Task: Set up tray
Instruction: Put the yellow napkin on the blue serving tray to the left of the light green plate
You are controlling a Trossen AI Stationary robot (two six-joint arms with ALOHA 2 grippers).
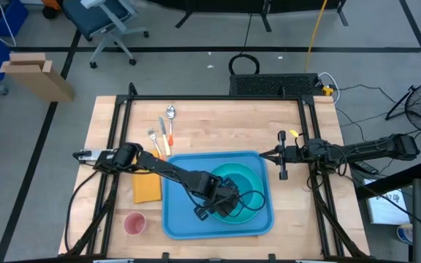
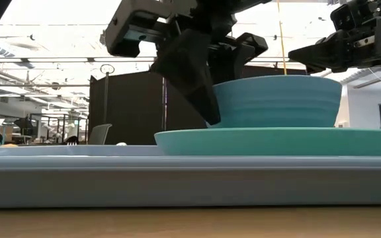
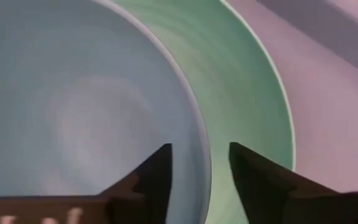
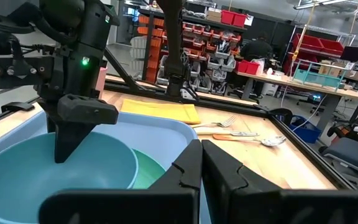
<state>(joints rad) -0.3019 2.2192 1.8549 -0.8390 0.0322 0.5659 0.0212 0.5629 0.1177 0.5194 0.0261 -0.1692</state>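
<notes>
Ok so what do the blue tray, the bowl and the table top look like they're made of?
The tray looks like moulded plastic: uniform blue, rounded corners, a smooth raised rim with a dull sheen. The bowl is teal with faint horizontal ridges on its wall and a matte finish; that suits plastic or glazed ceramic, and I cannot tell which. The table top looks like pale wood, with plank seams and grain showing.

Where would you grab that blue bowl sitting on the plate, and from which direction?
At its rim, coming straight down. The bowl stands upright on the plate, mouth open upward, so one thin wall fits between the jaws. The left gripper already straddles that rim, one finger inside and one outside.
</notes>
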